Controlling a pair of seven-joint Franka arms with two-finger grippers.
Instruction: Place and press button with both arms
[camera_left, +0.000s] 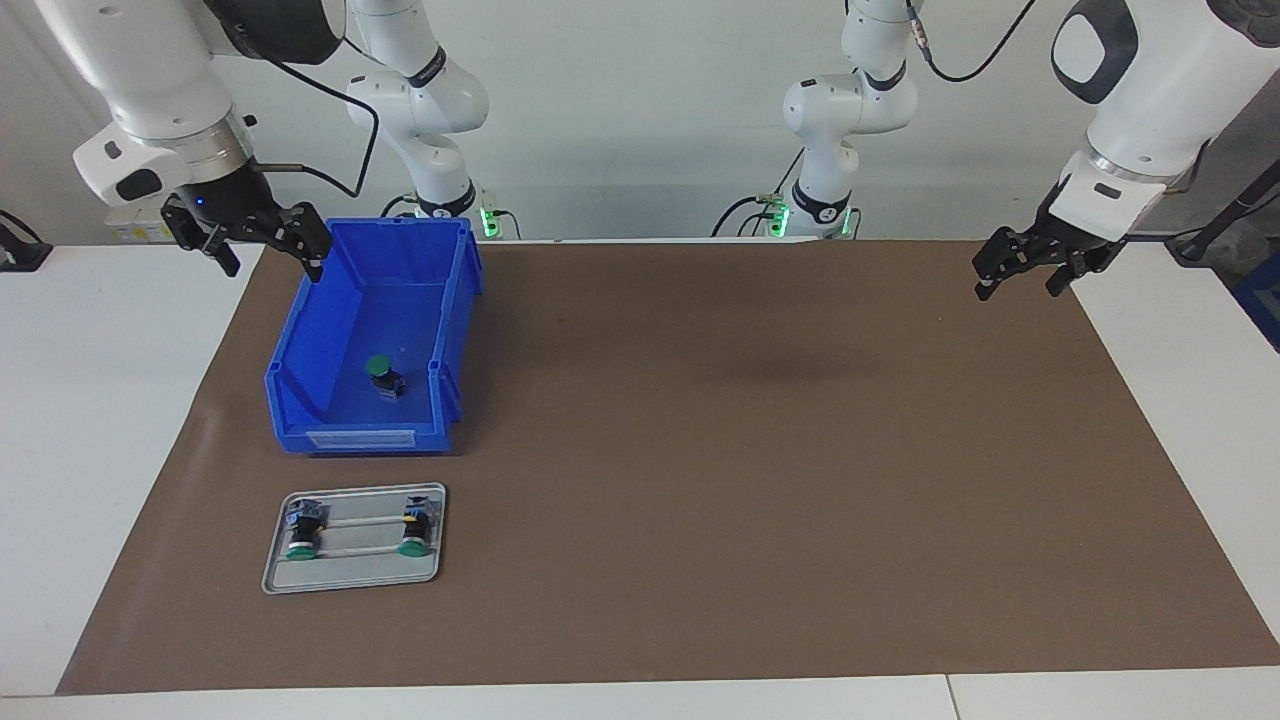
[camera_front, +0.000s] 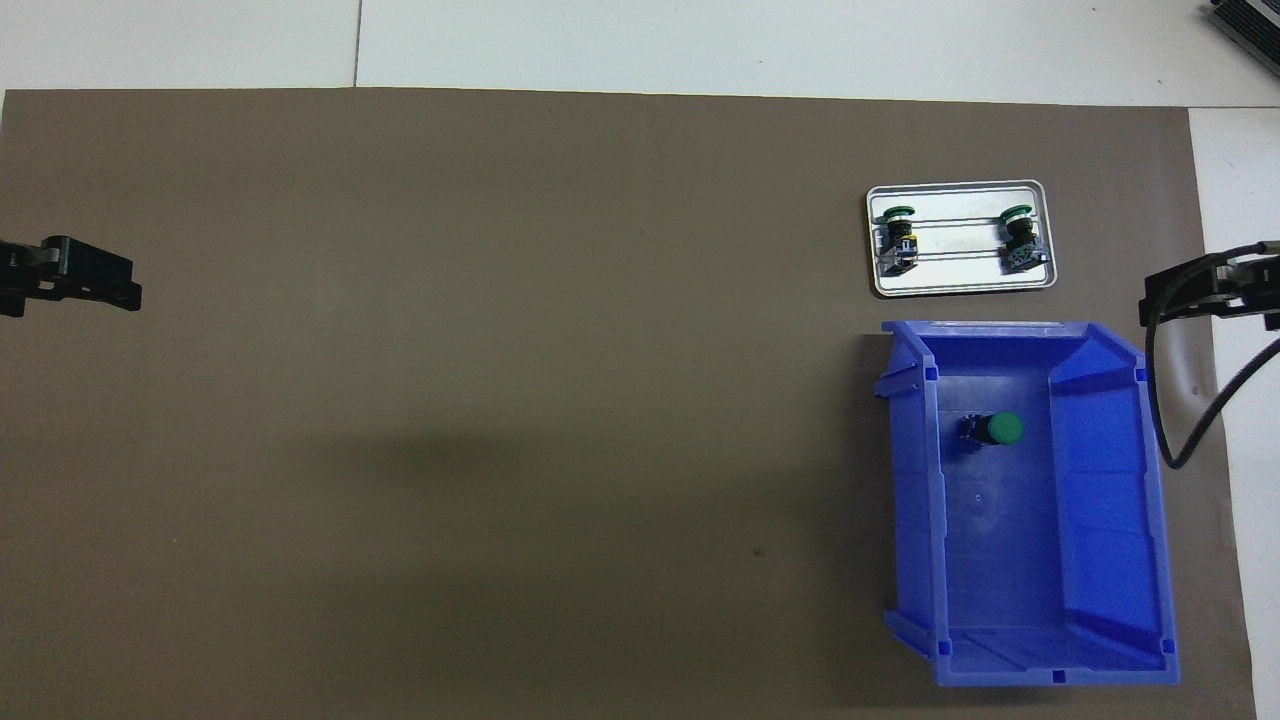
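Observation:
One button (camera_left: 384, 376) (camera_front: 996, 429) with a green cap stands upright on the floor of the blue bin (camera_left: 300, 345) (camera_front: 915, 500). Two more buttons (camera_left: 303, 531) (camera_left: 415, 525) lie on a small grey tray (camera_left: 355, 578) (camera_front: 960, 285), which sits farther from the robots than the bin. My right gripper (camera_left: 272, 268) (camera_front: 1165, 300) hangs open in the air by the bin's edge at the right arm's end of the table, holding nothing. Over the mat's edge at the left arm's end of the table, my left gripper (camera_left: 1020, 290) (camera_front: 120, 290) hangs open and empty.
A brown mat (camera_left: 760, 450) covers most of the white table (camera_left: 110, 420). The bin and tray both sit on the mat toward the right arm's end. A black cable (camera_front: 1195, 430) droops from the right arm beside the bin.

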